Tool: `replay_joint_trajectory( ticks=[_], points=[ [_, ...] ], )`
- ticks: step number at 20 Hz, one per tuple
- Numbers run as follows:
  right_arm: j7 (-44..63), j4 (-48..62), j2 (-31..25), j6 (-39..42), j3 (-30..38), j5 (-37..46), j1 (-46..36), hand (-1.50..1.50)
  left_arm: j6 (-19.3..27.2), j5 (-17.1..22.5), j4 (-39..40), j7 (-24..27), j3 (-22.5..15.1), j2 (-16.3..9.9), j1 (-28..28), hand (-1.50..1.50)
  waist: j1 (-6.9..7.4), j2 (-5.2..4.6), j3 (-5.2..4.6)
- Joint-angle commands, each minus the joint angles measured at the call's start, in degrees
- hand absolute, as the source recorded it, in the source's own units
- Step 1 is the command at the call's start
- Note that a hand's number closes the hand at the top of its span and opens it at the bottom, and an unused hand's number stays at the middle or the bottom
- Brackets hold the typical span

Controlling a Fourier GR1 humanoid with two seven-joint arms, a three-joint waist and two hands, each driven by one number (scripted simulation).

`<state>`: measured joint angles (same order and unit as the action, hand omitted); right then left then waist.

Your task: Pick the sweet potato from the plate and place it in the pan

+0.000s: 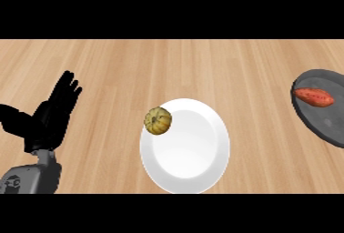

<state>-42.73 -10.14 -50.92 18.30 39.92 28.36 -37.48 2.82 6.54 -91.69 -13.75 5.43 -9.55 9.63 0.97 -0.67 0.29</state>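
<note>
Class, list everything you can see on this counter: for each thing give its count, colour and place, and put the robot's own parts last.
Counter: one, light wood, fills the view.
Plate: one, white, centre.
Small pumpkin-like vegetable: one, yellow-brown, on the plate's upper left rim.
Pan: one, dark grey, right edge, partly cut off.
Sweet potato: one, orange-red, lying in the pan.
Left hand: one, black on a grey forearm, left side, open, fingers up, resting.
Right hand: not in view.

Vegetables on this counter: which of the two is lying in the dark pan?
The reddish-orange sweet potato, lying in the dark grey round pan at the right. The other, a yellowish ribbed squash, sits on the white round plate's left rim.
</note>
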Motion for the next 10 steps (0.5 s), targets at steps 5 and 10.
replay_joint_trajectory(
  ticks=[5,10],
  points=[
    [-5.96,3.63,-8.1,20.9,5.27,-6.52,7.46,-1.5,2.06,-1.84,-0.73,-0.61,-0.79,0.89,0.47,0.0,-0.93,0.11,0.21],
    [-9.34,0.75,-9.08,24.44,4.25,-6.76,11.86,-1.5,1.24,-0.75,0.39,-0.48,-0.03,0.67,0.49,0.0,-1.24,0.18,0.25]
  ],
)
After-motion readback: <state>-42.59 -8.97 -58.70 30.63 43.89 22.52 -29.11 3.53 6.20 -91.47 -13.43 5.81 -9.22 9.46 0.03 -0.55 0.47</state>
